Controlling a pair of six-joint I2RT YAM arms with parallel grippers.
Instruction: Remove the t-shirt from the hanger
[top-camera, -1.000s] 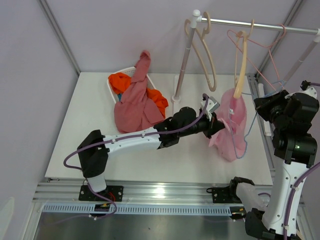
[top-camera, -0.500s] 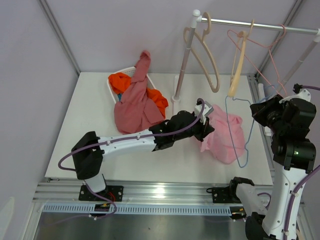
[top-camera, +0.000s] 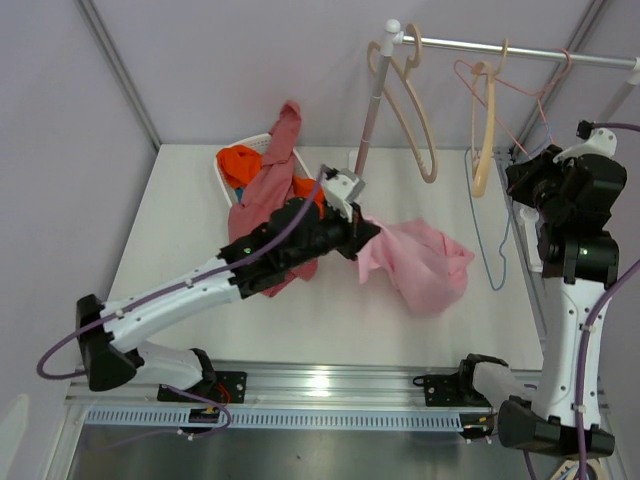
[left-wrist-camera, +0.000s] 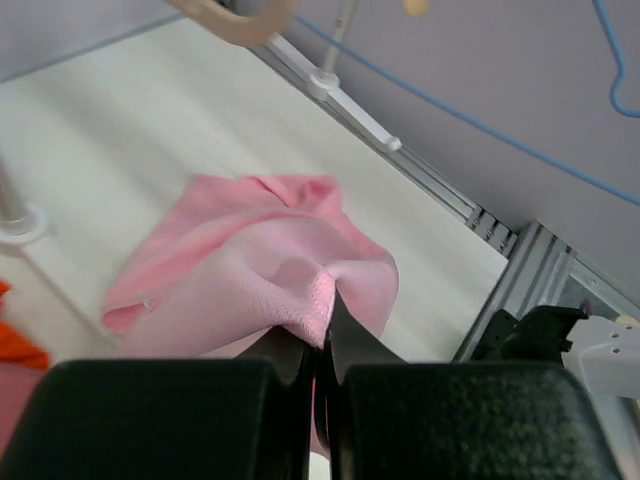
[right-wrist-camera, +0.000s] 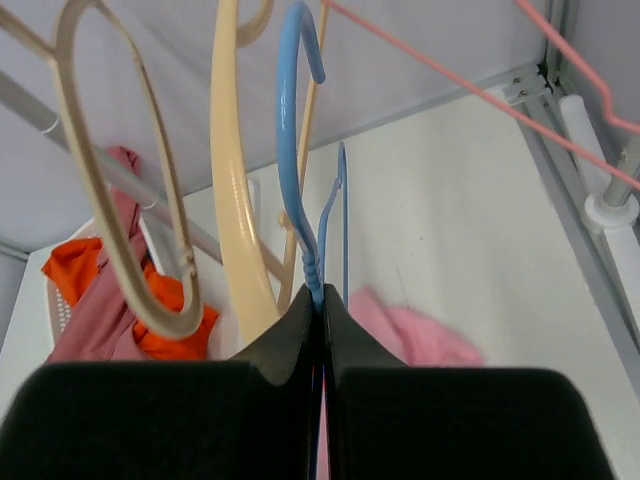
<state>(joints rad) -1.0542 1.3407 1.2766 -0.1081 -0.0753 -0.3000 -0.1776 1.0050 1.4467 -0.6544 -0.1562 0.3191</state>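
Wrist views reveal grips: left tool (left-wrist-camera: 322, 332) pinches t-shirt (left-wrist-camera: 250, 265), right tool (right-wrist-camera: 320, 302) hanger (right-wrist-camera: 288, 150).

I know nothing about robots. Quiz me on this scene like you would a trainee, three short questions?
1. True or false: the pink t-shirt hangs on the blue hanger.
2. What is the right gripper shut on? A) the blue hanger B) a cream hanger C) the orange cloth
3. Fill in: the left gripper is shut on the ____.
Key: 1 false; 2 A; 3 pink t-shirt.
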